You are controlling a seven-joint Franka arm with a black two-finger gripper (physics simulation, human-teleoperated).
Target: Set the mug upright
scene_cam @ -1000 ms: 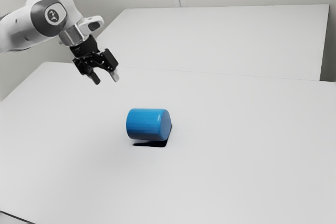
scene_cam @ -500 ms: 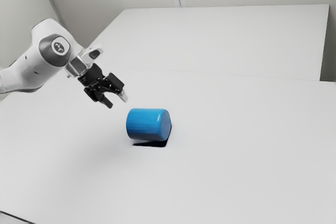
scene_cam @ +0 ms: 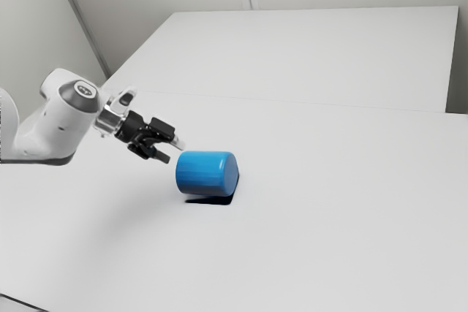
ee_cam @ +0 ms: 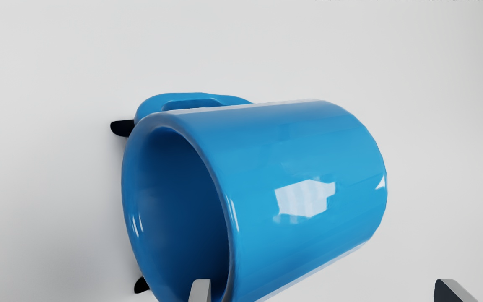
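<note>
There is one arm (scene_cam: 58,122), coming in from the exterior view's left, with one end effector (scene_cam: 173,152) angled down toward the exterior view's right. There is one blue mug (scene_cam: 206,173), left of centre in that view, lying on its side on the one white tabletop (scene_cam: 329,210). It has one handle (ee_cam: 151,105), seen in the wrist view along the side of the mug away from the fingertips, and one open mouth (ee_cam: 178,201). Its base faces the exterior view's right.

The end effector is spread, its two fingers (ee_cam: 200,291) well apart and pinching nothing. In the exterior view the mug lies just beside it, lower and farther right. In the wrist view one fingertip overlaps the mug's mouth near the rim, while the other stands beyond the mug's side. Whether the nearer fingertip touches the mug is hard to judge from these angles.
</note>
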